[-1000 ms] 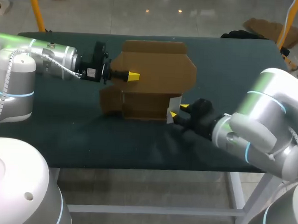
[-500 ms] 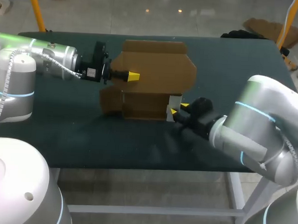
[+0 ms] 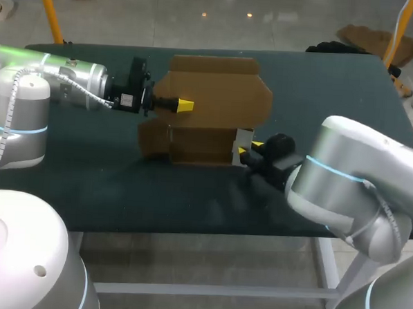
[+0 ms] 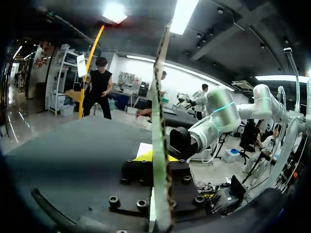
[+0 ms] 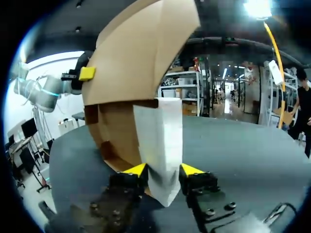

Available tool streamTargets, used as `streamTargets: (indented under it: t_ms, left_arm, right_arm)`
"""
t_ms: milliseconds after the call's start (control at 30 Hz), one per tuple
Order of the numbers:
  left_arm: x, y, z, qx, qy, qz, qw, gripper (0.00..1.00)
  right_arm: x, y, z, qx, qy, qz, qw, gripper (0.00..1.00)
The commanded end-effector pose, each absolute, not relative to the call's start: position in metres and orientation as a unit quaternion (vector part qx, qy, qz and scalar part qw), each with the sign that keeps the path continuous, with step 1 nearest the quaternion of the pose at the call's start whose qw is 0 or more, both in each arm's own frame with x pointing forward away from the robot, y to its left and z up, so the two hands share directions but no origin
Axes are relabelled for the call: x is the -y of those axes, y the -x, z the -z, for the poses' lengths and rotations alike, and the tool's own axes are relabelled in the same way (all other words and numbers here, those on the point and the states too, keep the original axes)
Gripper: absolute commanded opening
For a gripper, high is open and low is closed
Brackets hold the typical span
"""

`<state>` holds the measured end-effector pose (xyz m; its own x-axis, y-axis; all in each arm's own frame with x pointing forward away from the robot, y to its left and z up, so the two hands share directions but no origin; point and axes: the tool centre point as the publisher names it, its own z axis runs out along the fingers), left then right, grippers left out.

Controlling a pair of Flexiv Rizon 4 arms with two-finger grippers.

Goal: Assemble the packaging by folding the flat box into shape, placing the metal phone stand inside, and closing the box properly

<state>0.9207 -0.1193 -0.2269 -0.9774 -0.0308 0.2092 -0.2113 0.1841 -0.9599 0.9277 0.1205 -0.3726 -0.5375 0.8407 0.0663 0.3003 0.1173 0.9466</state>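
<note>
A brown cardboard box [image 3: 208,116] stands partly folded in the middle of the table, its back panel upright and its front open. My left gripper [image 3: 185,105] comes in from the left and is shut on the box's upright panel, which shows edge-on [image 4: 160,121] in the left wrist view. At the box's right front corner stands its white-faced side flap [image 3: 242,143]. My right gripper [image 3: 246,150] is around it. In the right wrist view the white flap [image 5: 163,145] sits between the two yellow fingertips [image 5: 136,170], both of which touch it.
The dark green table [image 3: 122,185] has free room in front of the box and to its right. A loose brown flap [image 3: 152,136] sticks out at the box's left front corner.
My right arm's elbow has swung left and lower while its gripper stayed at the box's corner, with the fingers drawing slightly closer on the white flap. My left arm has not moved.
</note>
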Motion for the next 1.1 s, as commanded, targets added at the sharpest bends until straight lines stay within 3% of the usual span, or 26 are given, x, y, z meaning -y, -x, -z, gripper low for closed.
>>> streamTargets:
  t_ms: [33,700,1100]
  left_arm:
    - [0.119,-0.92,0.23,0.766,-0.078,-0.634,0.072,0.0]
    - [0.119,-0.92,0.23,0.766,-0.078,-0.634,0.072,0.0]
    - [0.119,-0.92,0.23,0.766,-0.078,-0.634,0.072,0.0]
  right_arm:
    - [-0.125,-0.931,0.375,-0.596,-0.544,-0.389,0.444,0.45]
    - [-0.133,-0.943,0.373,-0.578,-0.582,-0.34,0.46,0.33]
    - [-0.127,-0.945,0.375,-0.568,-0.6,-0.319,0.464,0.19]
